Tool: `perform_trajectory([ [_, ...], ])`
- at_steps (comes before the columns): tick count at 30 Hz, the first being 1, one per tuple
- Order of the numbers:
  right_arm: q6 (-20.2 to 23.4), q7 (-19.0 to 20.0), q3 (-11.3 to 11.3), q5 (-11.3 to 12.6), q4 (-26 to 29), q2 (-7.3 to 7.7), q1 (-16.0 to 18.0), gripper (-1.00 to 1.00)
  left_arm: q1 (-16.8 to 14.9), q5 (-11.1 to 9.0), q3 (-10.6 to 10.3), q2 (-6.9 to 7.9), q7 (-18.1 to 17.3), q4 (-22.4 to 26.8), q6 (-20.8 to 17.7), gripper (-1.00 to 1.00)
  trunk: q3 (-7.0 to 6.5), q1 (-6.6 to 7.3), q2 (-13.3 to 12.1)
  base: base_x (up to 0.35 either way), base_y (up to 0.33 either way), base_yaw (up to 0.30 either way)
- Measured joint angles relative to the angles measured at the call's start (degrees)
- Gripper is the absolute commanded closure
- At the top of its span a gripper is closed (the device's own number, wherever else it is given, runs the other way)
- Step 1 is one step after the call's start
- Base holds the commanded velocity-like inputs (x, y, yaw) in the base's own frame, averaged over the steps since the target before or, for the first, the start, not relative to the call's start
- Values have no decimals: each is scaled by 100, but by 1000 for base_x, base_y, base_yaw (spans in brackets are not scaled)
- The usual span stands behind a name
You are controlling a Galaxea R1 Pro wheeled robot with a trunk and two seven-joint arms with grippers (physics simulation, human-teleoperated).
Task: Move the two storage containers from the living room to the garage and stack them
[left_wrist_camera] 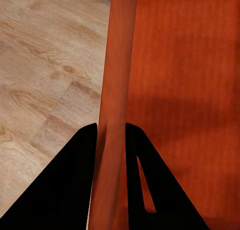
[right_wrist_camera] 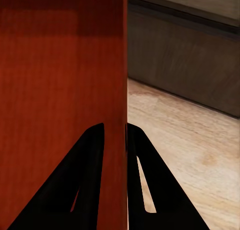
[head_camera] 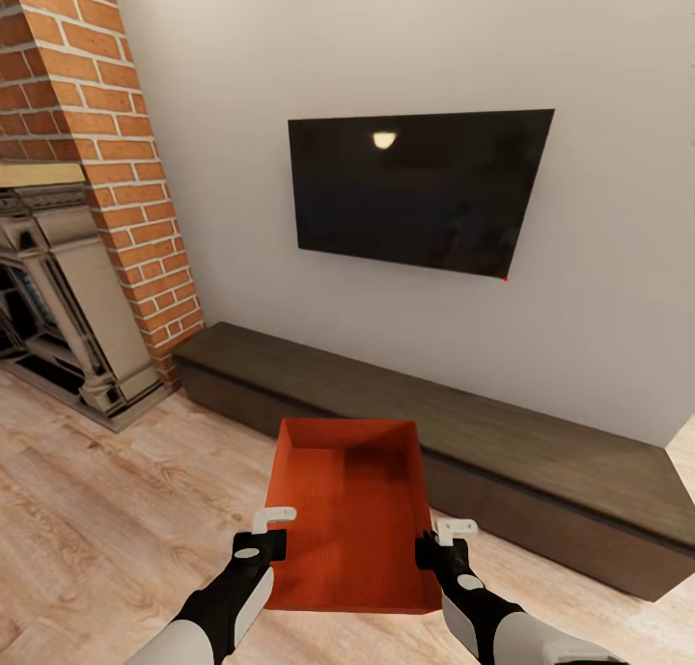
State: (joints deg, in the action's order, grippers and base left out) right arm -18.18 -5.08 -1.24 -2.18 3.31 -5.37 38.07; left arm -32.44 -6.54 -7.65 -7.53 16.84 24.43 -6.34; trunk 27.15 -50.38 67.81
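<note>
We are holding one storage container (head_camera: 352, 511) between our two arms, in the living room. It is an orange-red, open-topped bin with fine ribbing on its inner faces, and it sits level in front of us, above the light wood plank floor (head_camera: 116, 491), with its far end toward the long dark low cabinet (head_camera: 541, 453) that runs along the pale wall.

Our left end effector (head_camera: 263, 540) is at the container's left wall, near the end closest to us. In the left wrist view the two dark fingers (left_wrist_camera: 70, 185) stand one on each side of that thin wall (left_wrist_camera: 116, 89), closed onto it, with the ribbed inside of the bin on one side and the plank floor on the other.

Our right end effector (head_camera: 439, 544) grips the right wall in the same way. The right wrist view shows its fingers (right_wrist_camera: 145, 185) pinching the wall's edge (right_wrist_camera: 124, 64), the red interior on one side and the floor and the cabinet's dark front on the other.

Above the cabinet a black TV (head_camera: 420, 187) hangs on the wall, with a small light reflected in it. To our left stands the red brick fireplace (head_camera: 106, 124) with its grey carved surround.
</note>
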Motion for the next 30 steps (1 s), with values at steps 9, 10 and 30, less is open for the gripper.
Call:
perform_trajectory([
  [9, 0, 0, 0, 0, 0, 0, 0, 100, 0, 0, 0, 0, 1, 0, 0, 100, -83, 0, 0, 0, 0, 0],
  [10, 0, 0, -1, -1, 0, 0, 0, 100, 0, 0, 0, 0, 1, 0, 0, 100, -92, 0, 0, 0, 0, 0],
  [30, 0, 7, -2, 3, 0, 3, 0, 100, 0, 2, -4, -1, -1, 0, 0, 100, -277, 0, 0, 0, 0, 0],
])
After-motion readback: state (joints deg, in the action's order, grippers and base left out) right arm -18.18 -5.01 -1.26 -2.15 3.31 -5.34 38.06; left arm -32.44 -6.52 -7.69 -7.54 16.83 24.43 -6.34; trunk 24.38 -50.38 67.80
